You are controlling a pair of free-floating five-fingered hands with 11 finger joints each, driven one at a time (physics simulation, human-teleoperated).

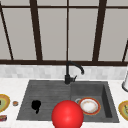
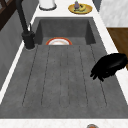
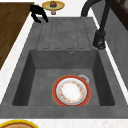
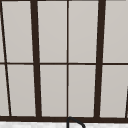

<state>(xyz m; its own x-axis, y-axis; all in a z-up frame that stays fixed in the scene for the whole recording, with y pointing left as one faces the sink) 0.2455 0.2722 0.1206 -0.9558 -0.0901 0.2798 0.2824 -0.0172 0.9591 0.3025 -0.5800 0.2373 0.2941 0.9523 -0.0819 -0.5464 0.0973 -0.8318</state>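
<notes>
Drainboard (image 1: 47,96), front view: lies under left hand (image 1: 36,105), near sink's front edge; red ball (image 1: 67,115) alongside, plate (image 1: 89,106) in basin. Left side view: hand hovering over ribs, fingers drooping loose, holding nothing; best kept level, clear of rim. Right side view: adds plate's pattern, drain (image 3: 83,78).

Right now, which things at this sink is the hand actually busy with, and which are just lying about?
In hand:
left hand, open, holding nothing
draining board of the sink, beneath it

Lying about:
red-rimmed plate in the basin
black faucet
yellow plate at left, with food
yellow plate at right, with food
red ball in front
</notes>
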